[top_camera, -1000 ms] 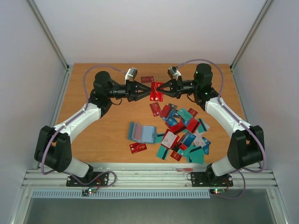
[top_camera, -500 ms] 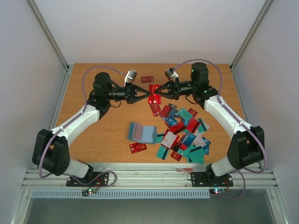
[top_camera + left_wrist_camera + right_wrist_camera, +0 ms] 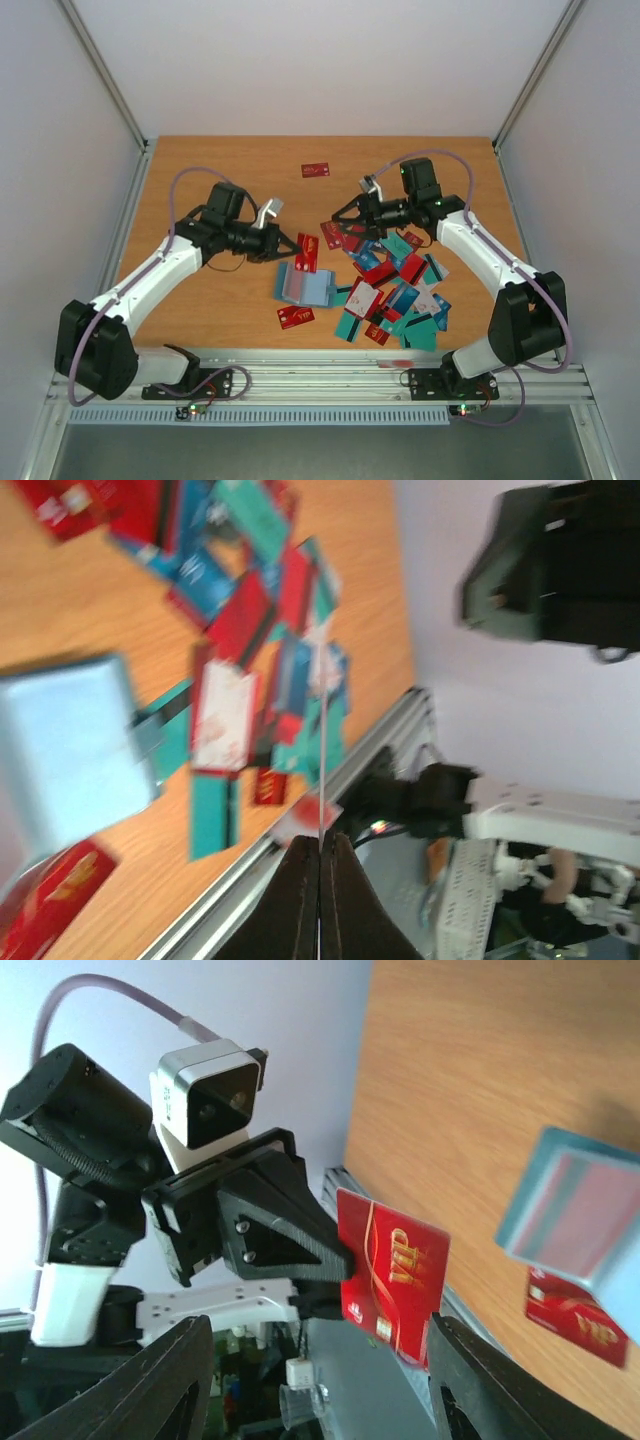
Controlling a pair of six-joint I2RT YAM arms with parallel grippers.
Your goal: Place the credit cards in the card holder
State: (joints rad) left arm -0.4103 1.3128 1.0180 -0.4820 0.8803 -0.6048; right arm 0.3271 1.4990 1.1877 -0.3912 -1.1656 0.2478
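One red card [image 3: 306, 252] is being clamped edge-on between the closed fingers of the left gripper [image 3: 292, 247], hovering just at 12 o'clock of the card holder [image 3: 305, 288], which is lying open. Doing this well is probably calling for lowering the card's edge squarely into a pocket mouth, then sliding gently. At the holder's 1 o'clock the right gripper [image 3: 334, 222] is hanging empty, fingers apart; the loose credit cards [image 3: 400, 295] are lying at 3 o'clock.

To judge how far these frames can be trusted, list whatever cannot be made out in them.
Left wrist view: the red card in the left end effector shows edge-on, so its face is hidden.
Both wrist views: the card holder is blurred, and the right wrist frame's edge cuts it off; pocket contents unclear.
Top view: in the pile of cards, upper cards cover lower ones; print too small.
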